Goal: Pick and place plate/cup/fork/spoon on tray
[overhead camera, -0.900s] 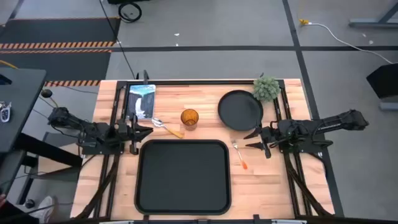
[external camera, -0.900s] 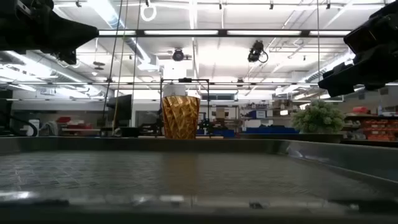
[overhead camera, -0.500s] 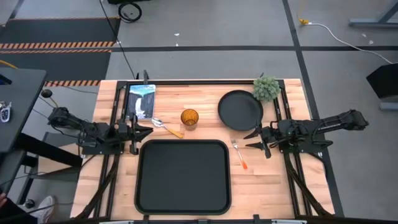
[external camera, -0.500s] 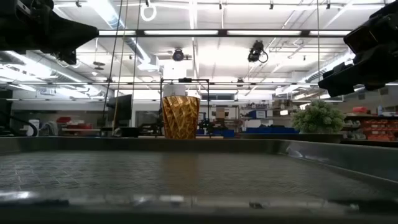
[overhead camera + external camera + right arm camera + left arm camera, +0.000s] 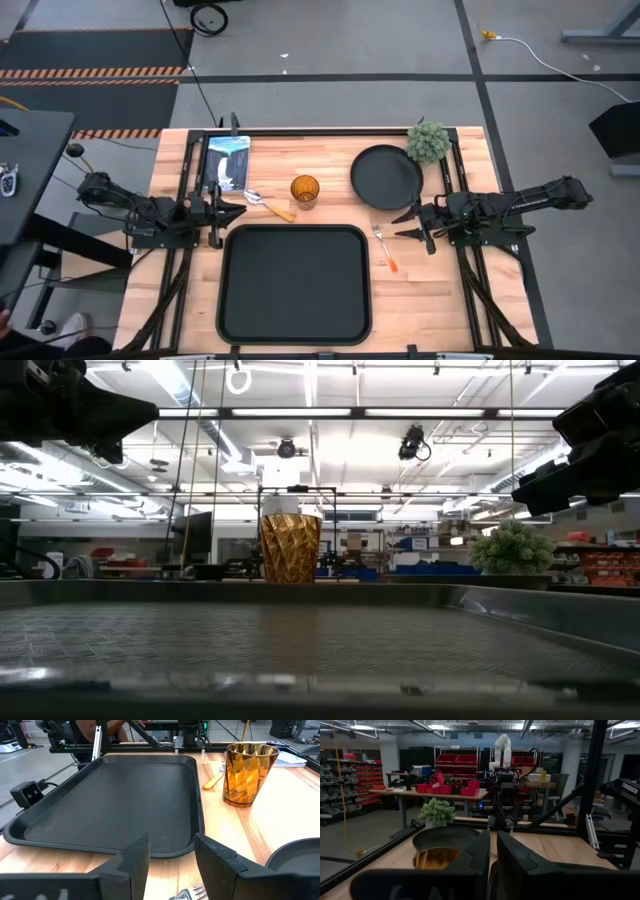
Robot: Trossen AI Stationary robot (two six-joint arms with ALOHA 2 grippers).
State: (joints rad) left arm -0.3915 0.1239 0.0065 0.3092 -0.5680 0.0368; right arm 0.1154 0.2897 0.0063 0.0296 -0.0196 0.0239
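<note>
No item is placed yet: the large black rectangular tray [image 5: 295, 285] is bare. Right pincer [image 5: 405, 225], released, hovers beside the orange-handled fork [image 5: 385, 248]; descend, grasp. Left pincer [image 5: 232, 212] nearly clenched, empty.

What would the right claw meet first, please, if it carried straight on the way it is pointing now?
Probably the tray: the right claw points at its near rim, with the fork just beneath the fingers. The cup stands off to one side.

"TROSSEN" in white capitals on dark arm housing [image 5: 626, 789], seen at edge of left wrist view, partly cut off. Booklet [image 5: 227, 161] on table carries print, too small to read. No other legible text.
</note>
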